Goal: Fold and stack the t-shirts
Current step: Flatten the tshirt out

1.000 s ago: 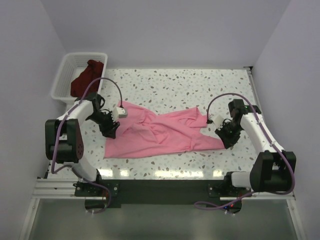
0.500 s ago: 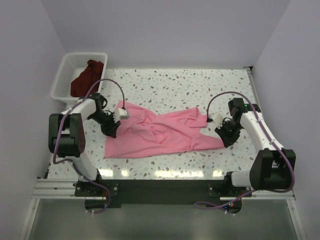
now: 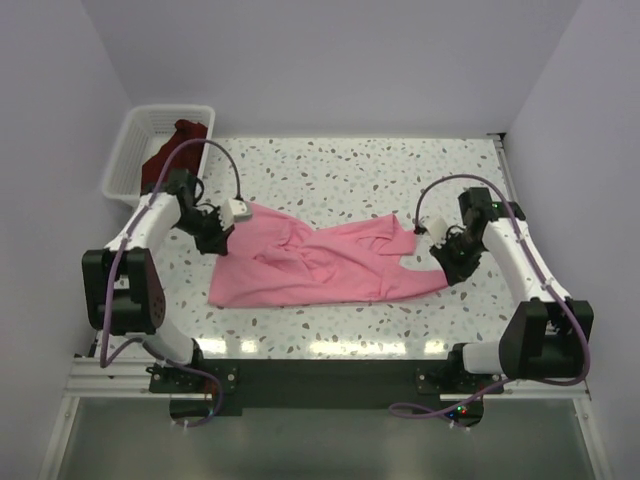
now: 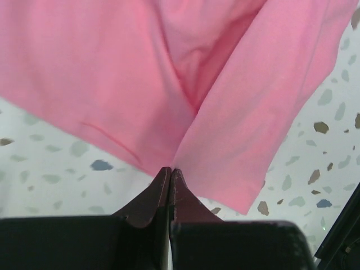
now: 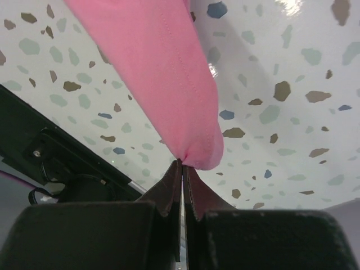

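Cloth: pink t-shirt [image 3: 320, 265] lies rumpled across the middle of the speckled table [image 3: 350, 165], long side running left to right, stretched between the two arms.
Left gripper [image 3: 220, 243]: jaws pressed together, no gap visible, nipping the pink t-shirt at its left edge.
Left wrist view: fingertips [image 4: 170, 173] meet right at the cloth's border; the shirt fans out from the pinch, with a crease running up from that spot. Bare table shows on both sides of the tips.
Right gripper [image 3: 447, 262]: jaws also closed tight, gripping the shirt's right end.
Right wrist view: a rolled band of pink cloth with a stitched seam ends in a rounded fold caught at the fingertips [image 5: 181, 164]; speckled table beyond it.
Lift: cannot tell whether the pinched corners are clear of the table.
Second garment: maroon t-shirt [image 3: 172, 150] bunched inside the white basket [image 3: 122, 155] at the far-left corner, well apart from both grippers.
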